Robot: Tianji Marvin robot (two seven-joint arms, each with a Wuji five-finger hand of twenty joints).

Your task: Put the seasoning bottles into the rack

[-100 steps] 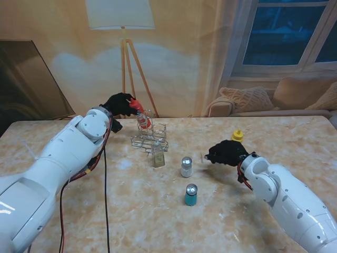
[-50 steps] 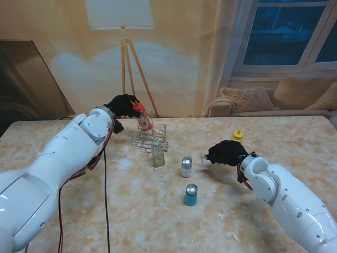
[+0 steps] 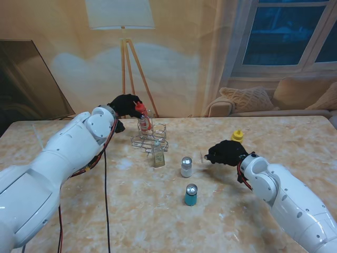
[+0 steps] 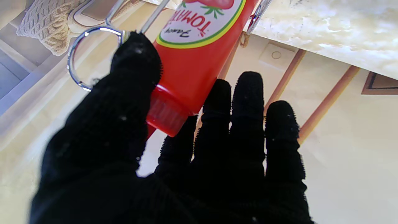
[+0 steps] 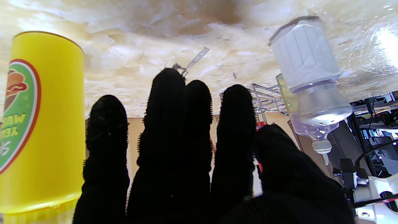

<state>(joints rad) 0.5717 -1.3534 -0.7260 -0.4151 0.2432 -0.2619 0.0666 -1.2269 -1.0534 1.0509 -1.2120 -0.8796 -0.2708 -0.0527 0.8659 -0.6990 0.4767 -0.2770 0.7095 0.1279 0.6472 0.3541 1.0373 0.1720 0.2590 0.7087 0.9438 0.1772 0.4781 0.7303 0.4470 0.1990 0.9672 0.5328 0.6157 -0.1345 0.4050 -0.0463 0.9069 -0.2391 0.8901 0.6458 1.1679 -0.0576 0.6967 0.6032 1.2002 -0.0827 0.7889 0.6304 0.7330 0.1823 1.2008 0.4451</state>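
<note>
1. Step in hand: lowering the tomato bottle (image 3: 142,117) into the wire rack (image 3: 150,141). Left hand (image 3: 124,104) closed around the red cap end, thumb (image 4: 130,81) on one side and the other fingers on the opposite side; lower part of the bottle already inside the far-left ring of the rack, body a little tilted.
2. Right hand (image 3: 226,152) holding nothing, fingers spread and resting low over the bench (image 3: 105,211), just beside the yellow mustard bottle (image 3: 237,136).
3. Not yet in the rack: small glass bottle (image 3: 157,156) touching the near edge of the rack, white shaker (image 3: 186,166), blue shaker (image 3: 190,194), all standing on the bench.
4. Next move, as a judgement: straightening the bottle, pushing it down to the bottom, then opening the fingers.
5. Compared with one second ago: left hand and bottle slightly farther right and lower; right hand unchanged.
</note>
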